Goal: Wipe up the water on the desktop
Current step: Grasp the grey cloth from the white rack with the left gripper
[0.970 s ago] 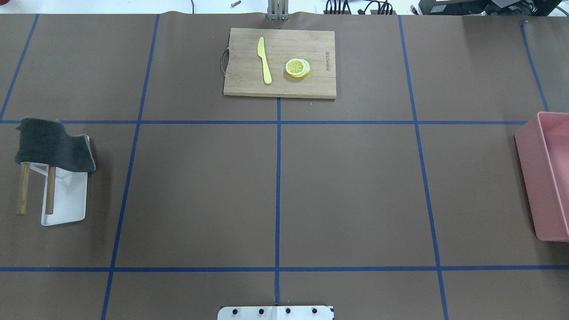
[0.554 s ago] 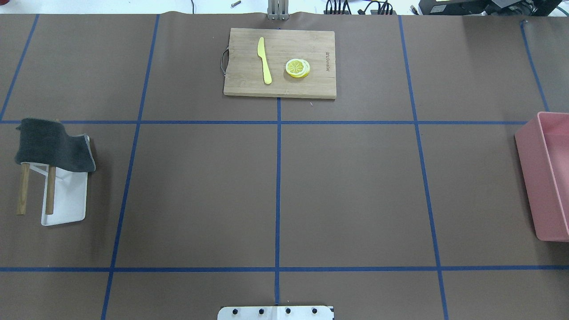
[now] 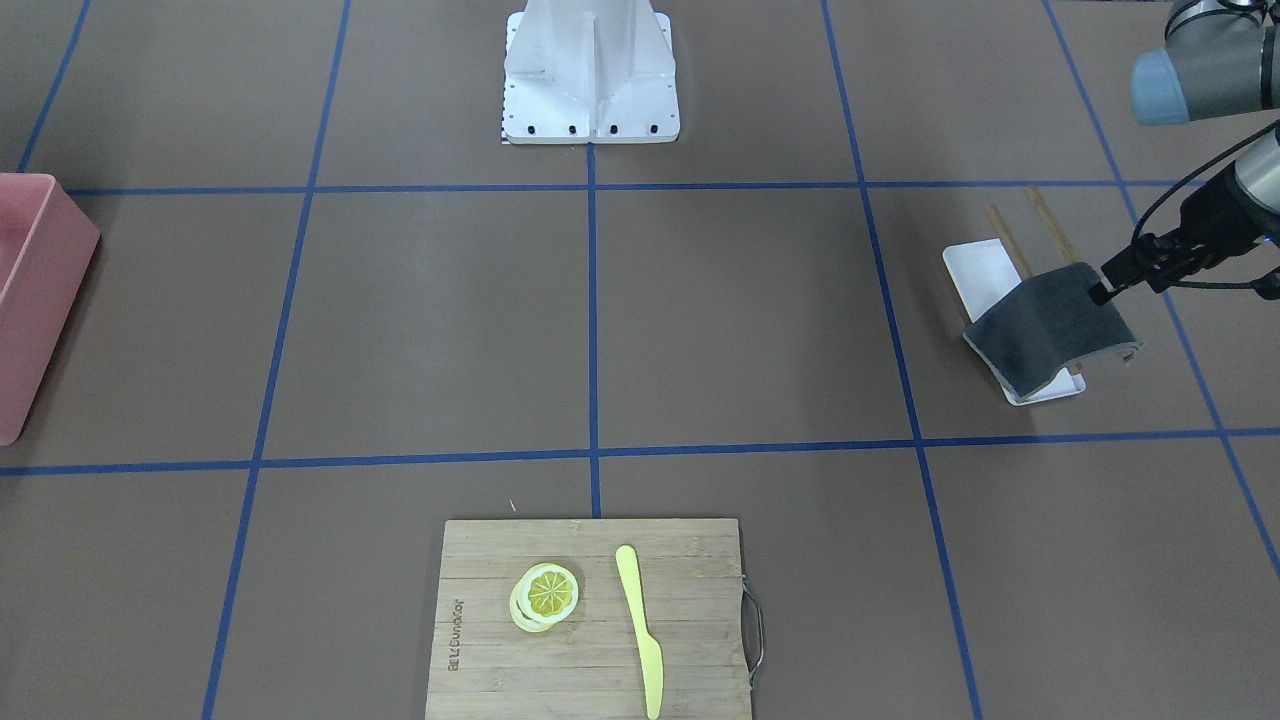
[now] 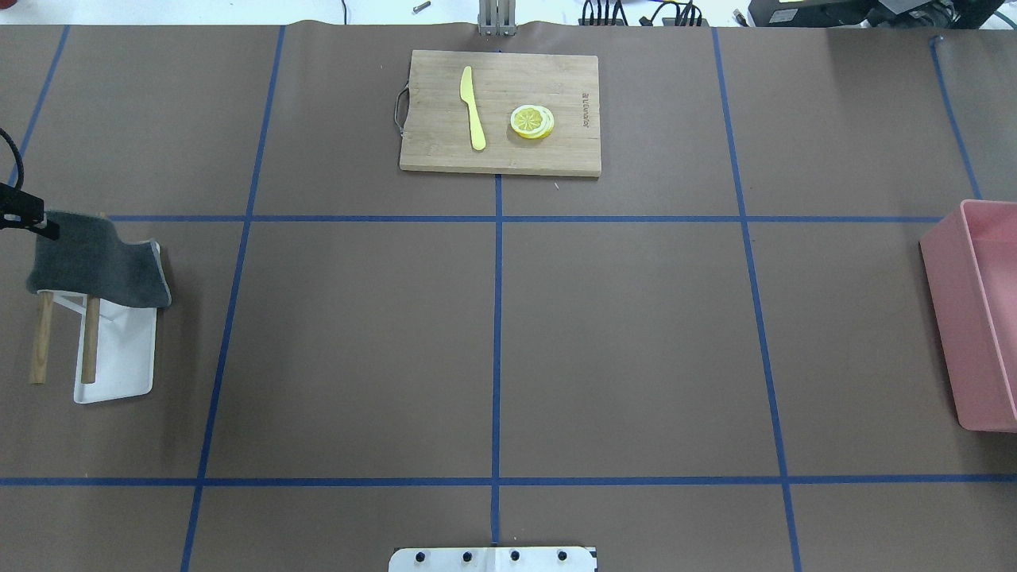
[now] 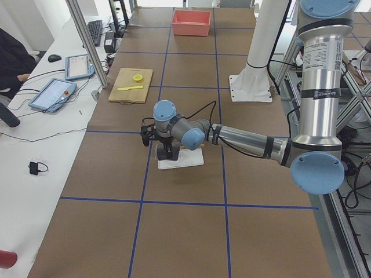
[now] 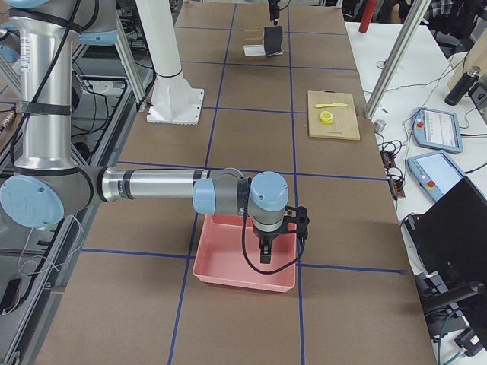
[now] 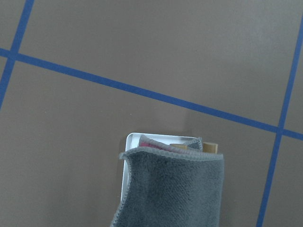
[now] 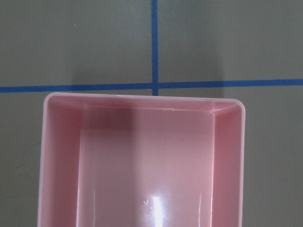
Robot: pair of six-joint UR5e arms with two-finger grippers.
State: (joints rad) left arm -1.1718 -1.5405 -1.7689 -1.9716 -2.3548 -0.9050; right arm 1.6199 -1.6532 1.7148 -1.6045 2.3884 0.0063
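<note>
Your left gripper [image 3: 1104, 290] sits at the outer edge of the grey cloth [image 3: 1050, 325], draped over a rack [image 3: 978, 268] at the left end of the desktop [image 3: 740, 320]; the cloth lies table-inward of it. The right gripper [image 6: 265, 255] hangs well apart over the pink tub [image 6: 228, 268] (whether either gripper's jaws are open or closed cannot be told).

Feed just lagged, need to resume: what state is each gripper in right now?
Left gripper: at the grey cloth's edge, open or closed cannot be told.
Right gripper: above the pink bin, open or closed cannot be told.
</note>
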